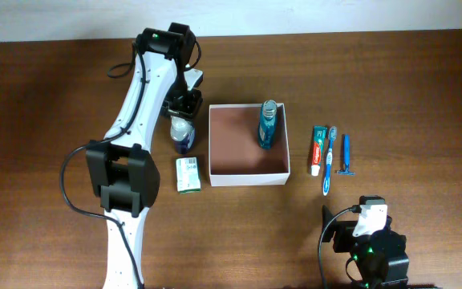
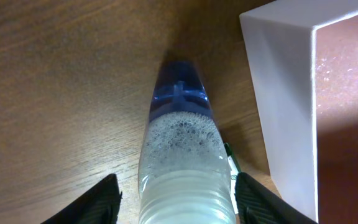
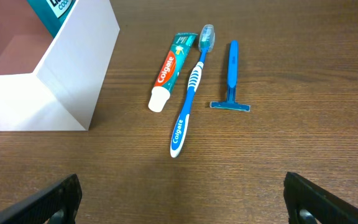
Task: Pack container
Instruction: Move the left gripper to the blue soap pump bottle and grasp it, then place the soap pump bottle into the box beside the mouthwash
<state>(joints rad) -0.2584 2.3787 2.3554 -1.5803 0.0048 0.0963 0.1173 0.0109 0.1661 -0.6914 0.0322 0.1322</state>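
Observation:
The container (image 1: 247,181), a square white box with a pinkish-brown inside, stands mid-table and holds a teal bottle (image 1: 268,124) upright at its right wall. Its white wall also shows in the left wrist view (image 2: 284,93) and in the right wrist view (image 3: 73,68). My left gripper (image 1: 183,114) is open, just left of the container. In the left wrist view, its fingers (image 2: 176,199) straddle a clear bottle of foamy liquid with a blue cap (image 2: 179,149), which stands on the table (image 1: 183,136). My right gripper (image 1: 367,212) is open and empty near the front right edge; its fingers show in the right wrist view (image 3: 182,199).
A small green-and-white box (image 1: 188,174) lies left of the container's front corner. Right of the container lie a toothpaste tube (image 1: 319,149), a blue-and-white toothbrush (image 1: 330,159) and a blue razor (image 1: 346,155). The right wrist view also shows the tube (image 3: 169,65), the toothbrush (image 3: 190,93) and the razor (image 3: 231,74).

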